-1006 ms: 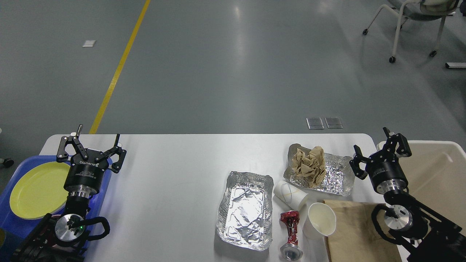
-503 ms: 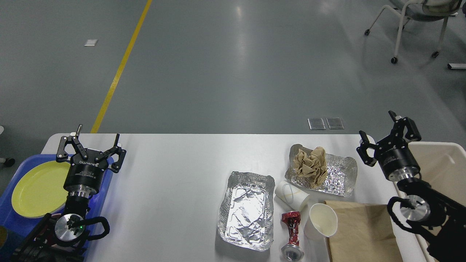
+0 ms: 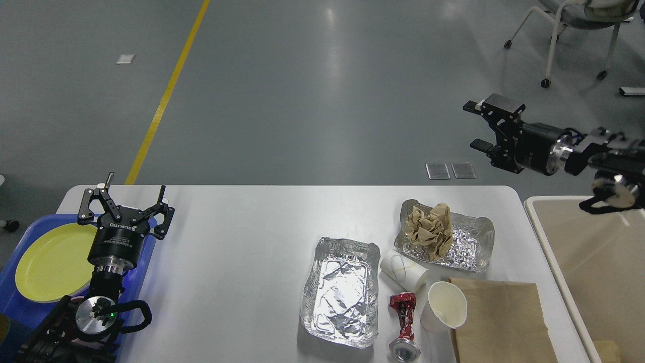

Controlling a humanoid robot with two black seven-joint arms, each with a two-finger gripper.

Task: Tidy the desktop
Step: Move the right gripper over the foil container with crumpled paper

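Note:
The white desktop (image 3: 242,242) holds litter at its right half: an empty foil tray (image 3: 340,292), a second foil tray (image 3: 471,244) with crumpled brown paper (image 3: 428,229) in it, two white paper cups (image 3: 403,272) (image 3: 446,305), a crushed red can (image 3: 403,327) and a flat brown paper bag (image 3: 499,322). My left gripper (image 3: 133,194) is open and empty above the desktop's left end. My right gripper (image 3: 473,126) is open and empty, raised high beyond the desktop's far right corner, fingers pointing left.
A blue tray (image 3: 20,312) with a yellow plate (image 3: 50,262) sits at the left edge. A large cream bin (image 3: 594,262) stands right of the desktop. An office chair (image 3: 574,30) is on the floor at the far right.
My right arm has swung up and back from beside the foil tray to high above the far right corner, turning to point left. The left arm has not moved.

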